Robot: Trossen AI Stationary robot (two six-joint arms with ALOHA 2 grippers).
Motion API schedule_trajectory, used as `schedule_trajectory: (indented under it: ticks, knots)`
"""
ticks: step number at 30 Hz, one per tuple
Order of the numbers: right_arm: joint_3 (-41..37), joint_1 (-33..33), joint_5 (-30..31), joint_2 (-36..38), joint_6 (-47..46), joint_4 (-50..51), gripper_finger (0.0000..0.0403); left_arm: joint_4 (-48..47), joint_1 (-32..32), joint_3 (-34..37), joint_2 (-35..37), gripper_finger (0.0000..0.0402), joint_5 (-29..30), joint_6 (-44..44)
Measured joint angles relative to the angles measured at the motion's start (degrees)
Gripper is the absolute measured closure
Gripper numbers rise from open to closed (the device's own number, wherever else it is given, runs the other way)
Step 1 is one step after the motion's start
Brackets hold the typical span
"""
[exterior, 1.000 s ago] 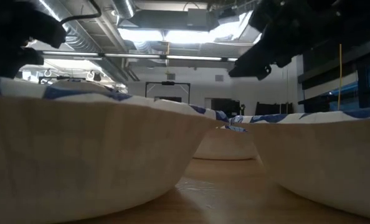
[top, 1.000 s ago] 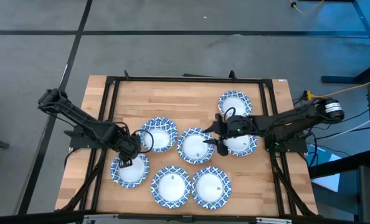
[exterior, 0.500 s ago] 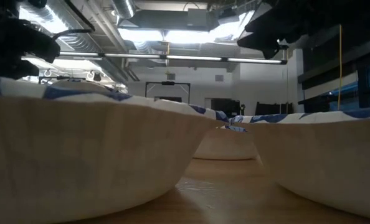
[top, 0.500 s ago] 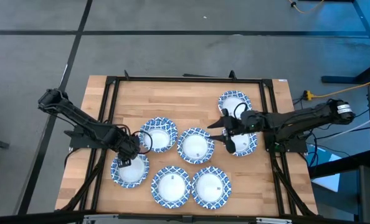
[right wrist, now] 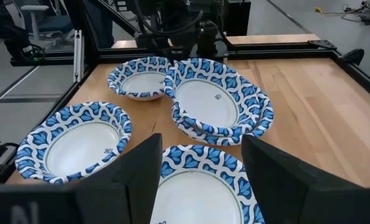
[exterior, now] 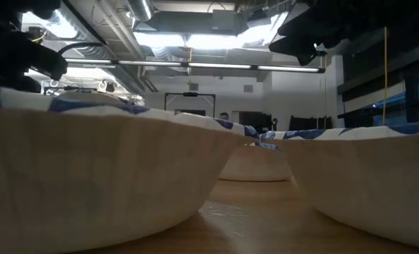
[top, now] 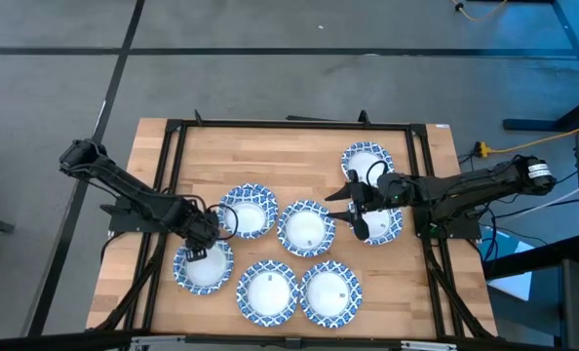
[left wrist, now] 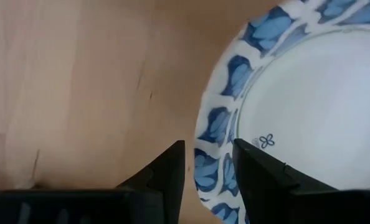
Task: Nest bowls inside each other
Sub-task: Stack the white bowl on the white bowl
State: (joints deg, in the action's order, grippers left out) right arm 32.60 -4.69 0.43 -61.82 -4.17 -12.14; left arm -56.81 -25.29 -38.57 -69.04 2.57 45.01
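Several blue-rimmed white bowls lie on the wooden table, each resting on its base. My left gripper (top: 200,251) (left wrist: 207,152) is low over the near-left bowl (top: 204,267), open, with one finger outside and one inside its rim (left wrist: 213,134). My right gripper (top: 351,216) (right wrist: 200,165) hangs half open in the air between the middle bowl (top: 306,227) (right wrist: 200,186) and the right bowl (top: 379,224). A nested stack (top: 248,211) (right wrist: 216,106) sits left of the middle bowl. My left gripper comes from above with its fingers on either side of the near-left bowl's rim (left wrist: 203,174). Whether they touch the rim, I cannot tell. The bowl sits flat on the table.
More bowls lie at the far right (top: 367,161) and along the near edge (top: 267,291) (top: 330,292). A black frame (top: 289,124) borders the table. Bare wood lies in the far left part (top: 241,156). The room with desks shows behind.
My right gripper has drawn back mostly upward, with one fingertip still over the middle bowl's right rim, staying open, then held still. My left gripper has sunk a little toward the near-left bowl. No bowl has moved.
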Motion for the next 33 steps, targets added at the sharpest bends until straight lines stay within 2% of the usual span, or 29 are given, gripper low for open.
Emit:
schedule_trajectory:
  ticks: [8,21,29,33]
  knots:
    - [0.0,0.0,-0.02,0.0,0.31,0.05,0.0182,0.66,3.72,0.0,0.0,0.0273,0.65,-0.42]
    - [0.0,0.01,-0.02,-0.01,0.71,0.85,0.0182,2.08,4.07,0.0,-0.13,0.0273,-0.77,-2.08]
    - [0.0,0.01,-0.02,-0.02,1.58,0.87,0.0182,4.5,4.07,0.0,-5.28,0.0273,-0.98,-3.62]
    - [0.0,0.0,-0.02,-0.02,1.62,0.9,0.0182,4.72,4.03,0.0,-7.46,0.0274,-3.22,-5.11]
